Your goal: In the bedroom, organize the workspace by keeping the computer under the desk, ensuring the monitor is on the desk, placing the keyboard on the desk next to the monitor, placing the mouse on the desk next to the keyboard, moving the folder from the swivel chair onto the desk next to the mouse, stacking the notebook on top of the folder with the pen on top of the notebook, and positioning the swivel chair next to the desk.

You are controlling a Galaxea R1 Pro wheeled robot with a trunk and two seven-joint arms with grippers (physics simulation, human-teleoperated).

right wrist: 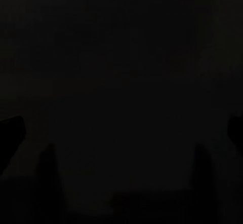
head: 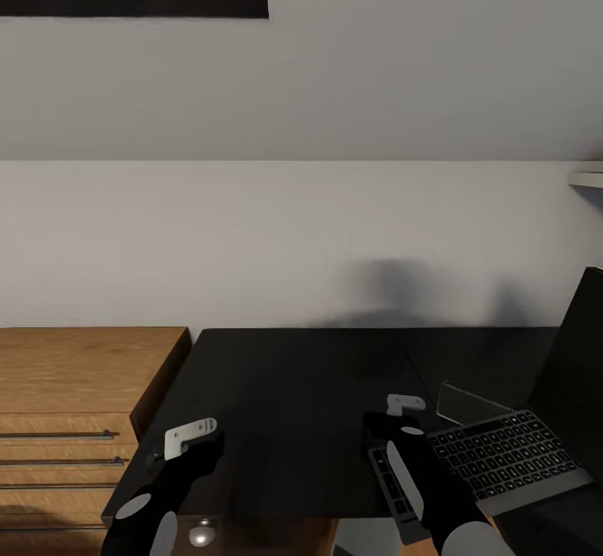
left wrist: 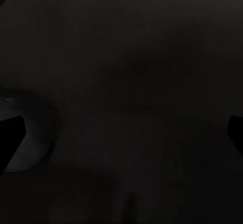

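Head view: black table (head: 293,388) running from the light wooden drawer unit (head: 75,405) toward the right. Keyboard (head: 494,460) lying flat near the front right edge, close beside the dark slab of the monitor (head: 578,363) rising at the right border. Right claw (head: 402,435) lowered over the keyboard's left end, apparently touching or just above it; spread or pinch of the fingers not readable here. Left claw (head: 188,443) hanging low over the bare front-left part of the table, holding nothing visible; opening likewise not clear.

Left wrist view: near-black table surface close up, a pale rounded object behind a dark finger tip at one border, dark finger tip at the other. Nothing between them, so probably spread, but too dark to call.

Right wrist view: almost fully dark, faint finger outlines only. State impossible to tell.

Step in hand, by judgement: settling the keyboard beside the monitor. Next likely called for: release and lift off cleanly without dragging the keyboard, then search for the mouse, to be set next to the keyboard.
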